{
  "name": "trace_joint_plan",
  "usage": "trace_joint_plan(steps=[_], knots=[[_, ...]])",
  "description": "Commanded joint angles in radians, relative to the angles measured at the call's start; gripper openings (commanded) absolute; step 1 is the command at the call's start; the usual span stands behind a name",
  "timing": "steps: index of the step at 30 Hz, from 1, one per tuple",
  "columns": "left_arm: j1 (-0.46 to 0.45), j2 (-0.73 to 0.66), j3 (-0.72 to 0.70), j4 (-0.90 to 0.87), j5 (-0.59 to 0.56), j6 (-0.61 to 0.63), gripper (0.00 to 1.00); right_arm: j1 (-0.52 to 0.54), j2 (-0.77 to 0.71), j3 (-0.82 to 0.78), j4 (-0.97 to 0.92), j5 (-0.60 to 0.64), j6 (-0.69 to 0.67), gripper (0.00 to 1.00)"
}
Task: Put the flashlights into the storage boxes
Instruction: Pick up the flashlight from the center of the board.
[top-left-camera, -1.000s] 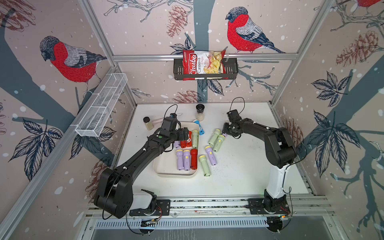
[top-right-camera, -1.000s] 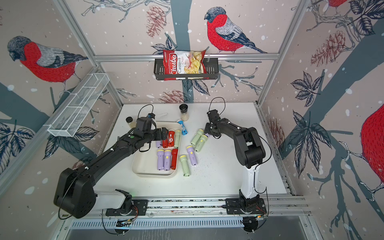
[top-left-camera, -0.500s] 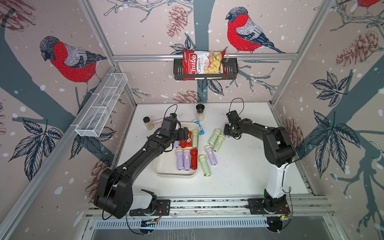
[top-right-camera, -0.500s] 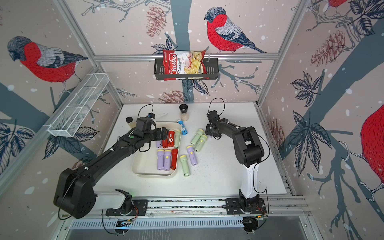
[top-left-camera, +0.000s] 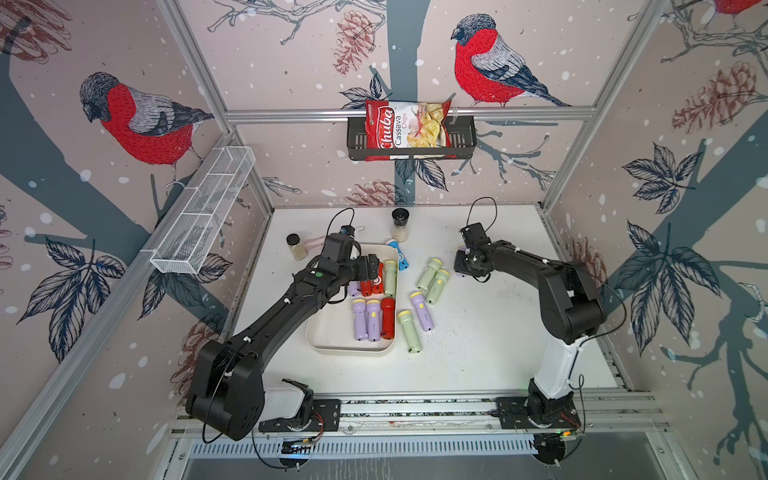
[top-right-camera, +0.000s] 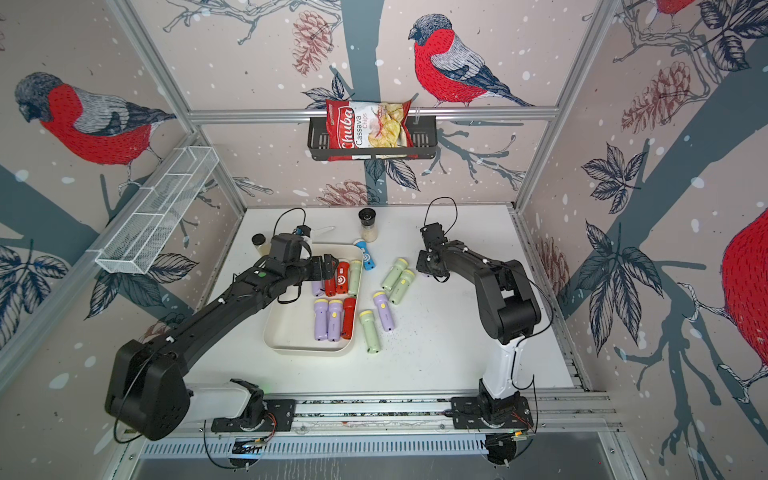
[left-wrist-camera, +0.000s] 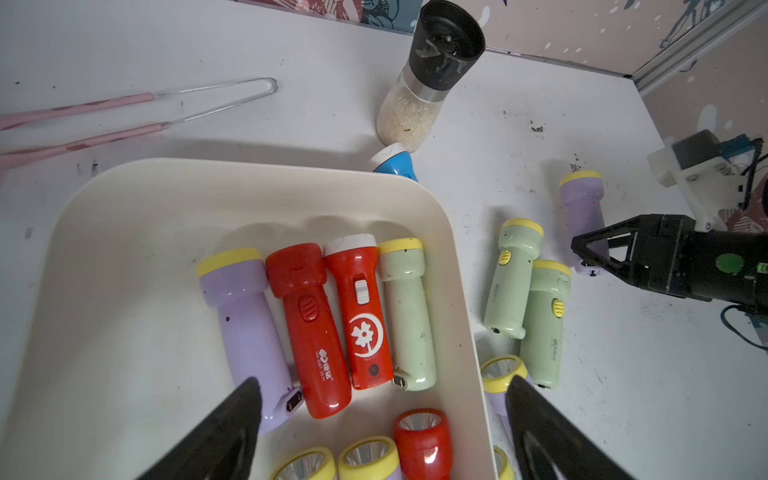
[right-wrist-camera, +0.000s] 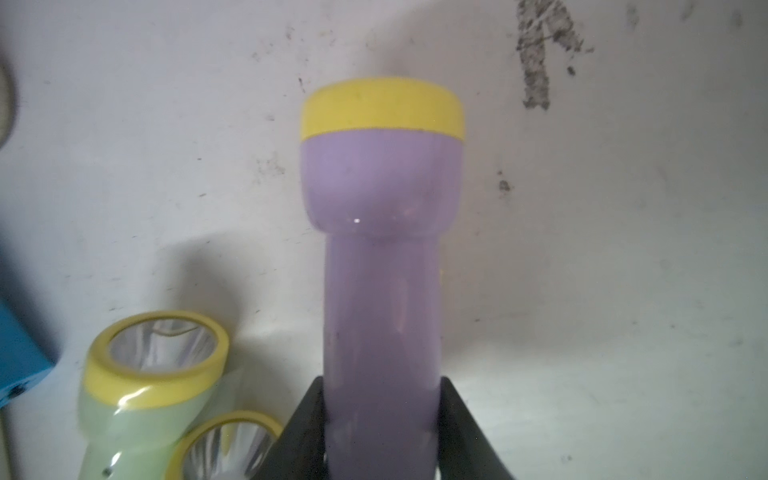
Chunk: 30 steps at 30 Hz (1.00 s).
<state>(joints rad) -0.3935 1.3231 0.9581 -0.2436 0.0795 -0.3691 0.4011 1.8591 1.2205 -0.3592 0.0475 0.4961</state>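
Bird-papered walls (top-left-camera: 291, 62) frame the white table (top-left-camera: 478, 353), where the right gripper (right-wrist-camera: 381, 388) clamps a lilac flashlight (right-wrist-camera: 380, 249) by its handle near two green flashlights (right-wrist-camera: 137, 395). It should lift level, clear of them, toward the cream tray (top-left-camera: 332, 336). The left gripper (left-wrist-camera: 383, 381) hangs open over it.

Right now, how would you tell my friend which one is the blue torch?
Find the cream tray on the left half of the white table. Just outside its far right corner, by the tall black-capped jar, lies the blue torch. It is the only blue one; its neighbours are green, lilac or red.
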Motion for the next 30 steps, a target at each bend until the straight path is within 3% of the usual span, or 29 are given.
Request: trace_joint_plan(steps=[1,13,23,30], knots=[[0.001,-0.021,-0.012,0.061,0.044,-0.004,0.90,0.020,-0.086,-0.072,0.059,0.011,-0.022,0.33],[-0.014,-0.136,-0.132,0.199,0.161,-0.102,0.89,0.162,-0.504,-0.432,0.294,0.003,-0.044,0.31],[-0.141,-0.240,-0.227,0.287,0.146,-0.164,0.88,0.337,-0.803,-0.647,0.484,-0.012,-0.068,0.30],[-0.206,-0.285,-0.317,0.375,0.151,-0.231,0.85,0.449,-0.925,-0.731,0.525,0.015,-0.107,0.29]])
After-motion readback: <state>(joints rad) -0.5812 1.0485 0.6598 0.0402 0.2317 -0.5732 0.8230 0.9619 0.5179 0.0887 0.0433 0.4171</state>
